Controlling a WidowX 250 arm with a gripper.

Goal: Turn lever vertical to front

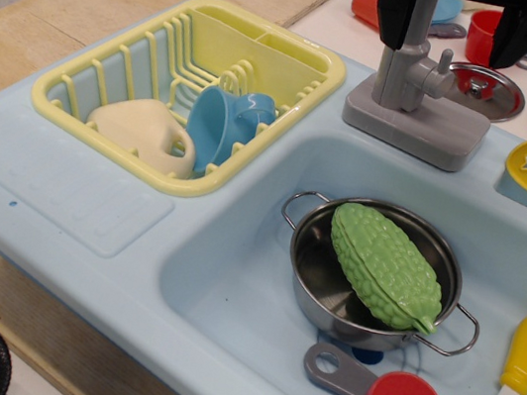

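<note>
While the black gripper [457, 33] is hanging spread open above the toy faucet [407, 85], gripping nothing, the lever [445, 62] is sticking up beside the column; it is looking light, stiff and slippery, best pushed near its tip. The pot [309, 255] is holding a green gourd [385, 265].

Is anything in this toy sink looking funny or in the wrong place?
Yes. A bumpy green vegetable lies in the metal pot, too long, poking over the rim. In the yellow rack, a blue cup and a cream cup lie tipped over.
</note>
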